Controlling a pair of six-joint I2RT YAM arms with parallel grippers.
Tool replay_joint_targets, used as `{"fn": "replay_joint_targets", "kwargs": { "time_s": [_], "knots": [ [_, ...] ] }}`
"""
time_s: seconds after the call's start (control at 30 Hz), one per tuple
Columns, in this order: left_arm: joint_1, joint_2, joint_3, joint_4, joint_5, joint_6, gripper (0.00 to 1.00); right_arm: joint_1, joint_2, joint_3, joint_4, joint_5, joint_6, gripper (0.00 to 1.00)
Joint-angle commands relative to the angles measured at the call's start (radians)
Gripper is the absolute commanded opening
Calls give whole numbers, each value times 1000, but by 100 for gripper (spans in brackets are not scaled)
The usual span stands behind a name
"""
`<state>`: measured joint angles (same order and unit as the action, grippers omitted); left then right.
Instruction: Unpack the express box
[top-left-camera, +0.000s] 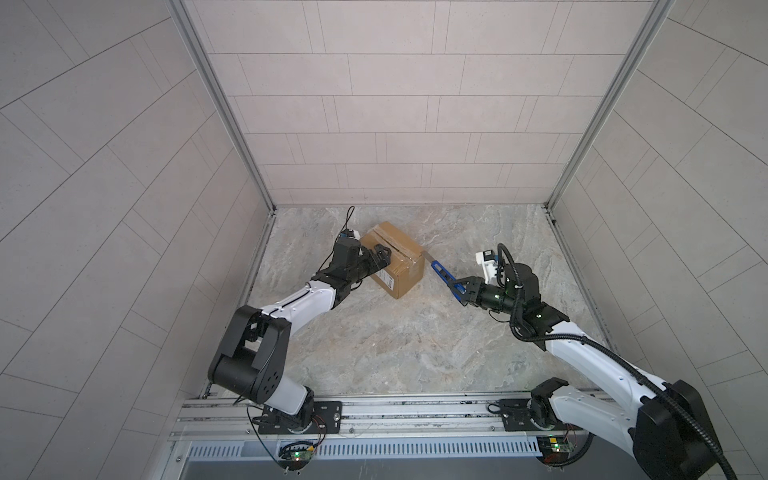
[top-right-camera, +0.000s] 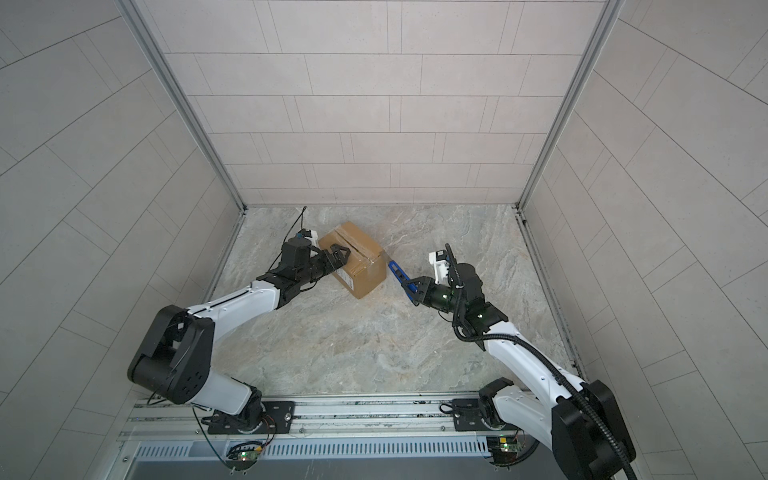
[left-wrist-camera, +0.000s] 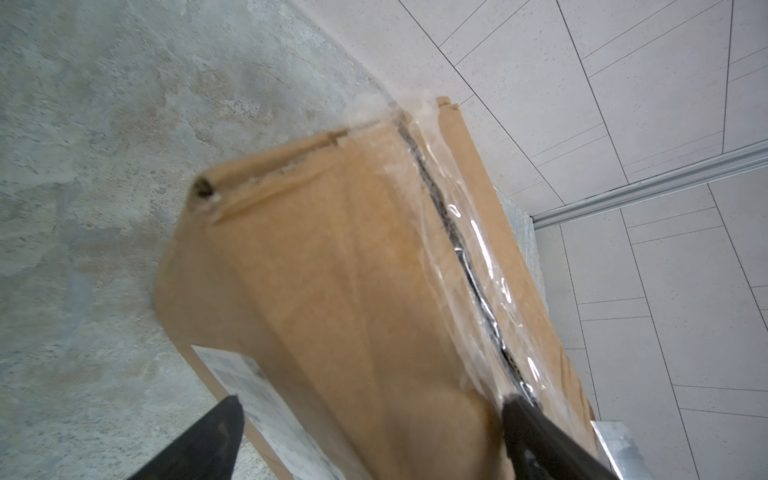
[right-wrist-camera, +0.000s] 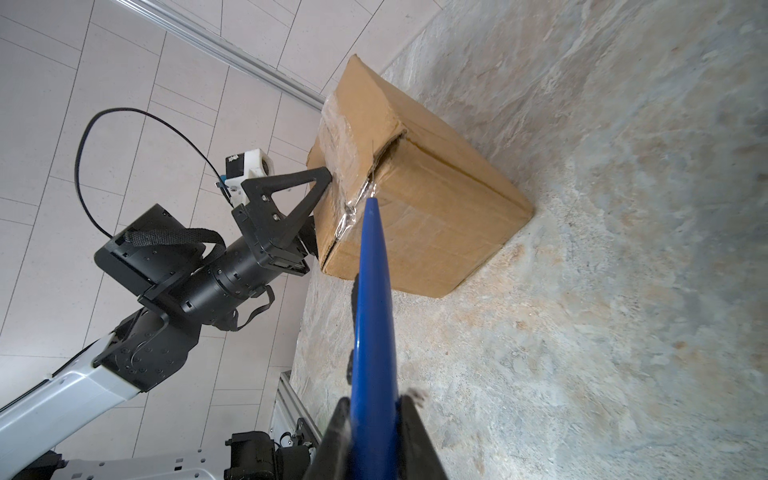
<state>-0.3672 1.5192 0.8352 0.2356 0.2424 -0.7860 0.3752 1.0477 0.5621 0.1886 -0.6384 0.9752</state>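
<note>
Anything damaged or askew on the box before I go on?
Yes. The small brown cardboard express box has a torn, crumpled top edge with wrinkled, lifting clear tape, right where the blue utility knife points. Nothing else stands out.

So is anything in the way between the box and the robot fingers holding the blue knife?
No, nothing visible blocks it. The right fingers grip the blue knife, and its blade tip reaches the express box's taped end. Only bare table lies beneath. The left fingers grip the box's left side.
</note>
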Motion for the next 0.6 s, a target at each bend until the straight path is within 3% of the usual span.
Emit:
{"fn": "replay_joint_targets", "kwargs": {
  "time_s": [0.0, 0.57],
  "knots": [
    [-3, -14, -21, -18, -6, 8, 100, 5, 6, -12, 53, 23, 24, 0],
    [-3, -19, -30, -11, -5, 7, 100, 5, -35, -57, 52, 42, 46, 0]
  ]
}}
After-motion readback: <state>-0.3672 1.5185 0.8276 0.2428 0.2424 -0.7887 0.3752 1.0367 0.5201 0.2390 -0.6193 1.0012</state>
